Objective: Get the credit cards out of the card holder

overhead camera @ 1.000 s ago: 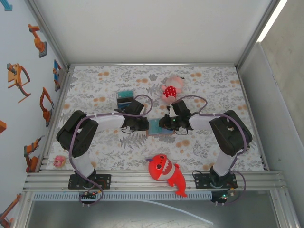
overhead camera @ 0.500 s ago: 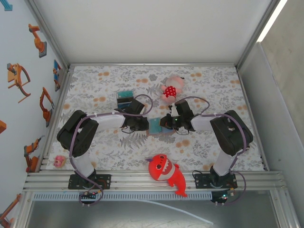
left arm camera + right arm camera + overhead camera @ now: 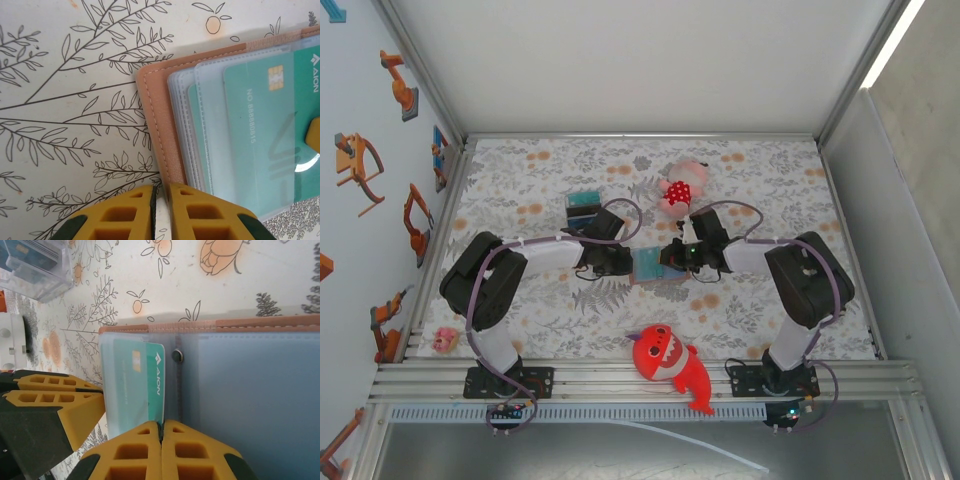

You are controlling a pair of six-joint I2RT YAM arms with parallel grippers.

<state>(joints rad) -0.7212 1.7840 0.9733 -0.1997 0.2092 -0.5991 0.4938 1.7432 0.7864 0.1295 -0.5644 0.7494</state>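
Note:
The tan card holder [image 3: 650, 270] lies open on the flowered cloth between both grippers. Its brown rim [image 3: 155, 125] frames clear sleeves, and a teal credit card [image 3: 260, 130] with a gold chip sits in one of them. My left gripper [image 3: 161, 192] is nearly closed, pinching the holder's stitched left edge; from above it is the left gripper [image 3: 628, 262]. My right gripper [image 3: 161, 432] is shut on the lower corner of the teal credit card [image 3: 145, 385], beside the holder's snap. Seen from overhead, the right gripper [image 3: 668, 262] is at the holder's right side. The left fingers [image 3: 55, 400] are also in the right wrist view.
A clear box [image 3: 585, 207] holding a teal and dark block stands behind the left gripper. A plush in a red dress [image 3: 680, 185] lies at the back, a red shark plush [image 3: 665, 360] at the front. A small pink toy [image 3: 445, 338] sits at the left edge.
The right gripper's jaws have closed on the card's corner and its wrist has shifted slightly to the right. The left arm and the card holder have stayed put.

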